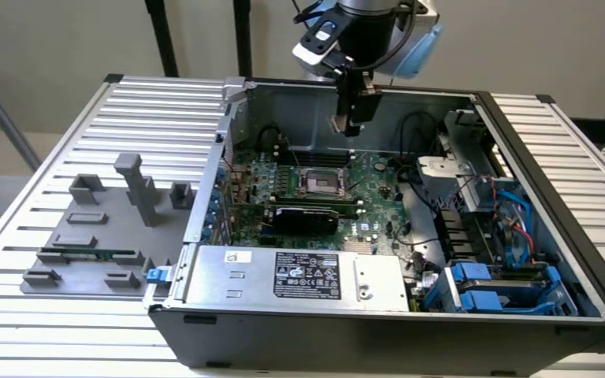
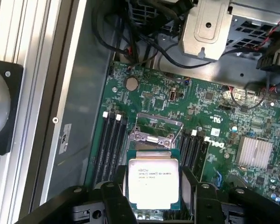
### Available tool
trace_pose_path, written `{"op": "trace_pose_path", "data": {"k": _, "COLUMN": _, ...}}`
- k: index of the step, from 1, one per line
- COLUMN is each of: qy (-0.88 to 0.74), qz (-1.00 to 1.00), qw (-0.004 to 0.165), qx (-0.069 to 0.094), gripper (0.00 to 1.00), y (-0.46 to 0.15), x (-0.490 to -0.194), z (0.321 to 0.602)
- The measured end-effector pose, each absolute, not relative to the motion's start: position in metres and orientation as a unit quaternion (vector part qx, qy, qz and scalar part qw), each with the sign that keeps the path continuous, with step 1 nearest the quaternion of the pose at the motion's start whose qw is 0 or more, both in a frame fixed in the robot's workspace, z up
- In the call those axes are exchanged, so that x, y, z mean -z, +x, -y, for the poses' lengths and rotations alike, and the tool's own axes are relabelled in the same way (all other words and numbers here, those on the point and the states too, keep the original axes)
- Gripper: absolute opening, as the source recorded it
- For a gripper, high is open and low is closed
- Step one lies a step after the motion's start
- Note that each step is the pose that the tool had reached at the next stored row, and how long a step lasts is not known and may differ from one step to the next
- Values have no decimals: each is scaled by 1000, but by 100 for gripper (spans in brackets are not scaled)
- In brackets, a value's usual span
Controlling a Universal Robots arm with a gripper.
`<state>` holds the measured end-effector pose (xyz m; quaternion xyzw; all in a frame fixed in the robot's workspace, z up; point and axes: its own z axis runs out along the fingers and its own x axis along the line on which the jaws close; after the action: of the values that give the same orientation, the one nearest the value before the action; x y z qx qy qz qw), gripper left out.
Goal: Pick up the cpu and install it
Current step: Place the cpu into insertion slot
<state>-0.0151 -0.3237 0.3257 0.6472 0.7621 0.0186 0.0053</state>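
Note:
The cpu [image 2: 153, 183], a silvery square chip with printed text and a thin green rim, sits between the two black fingers [image 2: 117, 198] of my gripper [image 2: 155, 198], which is shut on its opposite edges. It hangs above the green motherboard [image 2: 210, 107], just short of the open socket frame [image 2: 154, 133] with its metal rim. In the exterior view, my gripper [image 1: 354, 120] points straight down inside the open computer case [image 1: 554, 205], above and slightly behind the dark socket [image 1: 318, 183]. There the cpu [image 1: 343, 124] shows only as a thin edge at the fingertips.
Black memory slots [image 2: 111, 140] flank the socket. A silver heatsink [image 2: 254, 151] lies on the board. The power supply [image 1: 297, 276] spans the case front, with blue drive bays [image 1: 491, 287] and cables at the exterior view's right. A grey fixture holding a green memory stick [image 1: 87, 254] stands outside the case.

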Motion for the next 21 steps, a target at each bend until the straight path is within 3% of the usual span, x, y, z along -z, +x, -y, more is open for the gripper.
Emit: {"op": "trace_pose_path", "data": {"k": 21, "qy": 687, "qz": -727, "qw": 6, "qx": -18, "gripper": 55, "y": -32, "x": -313, "z": 326}}
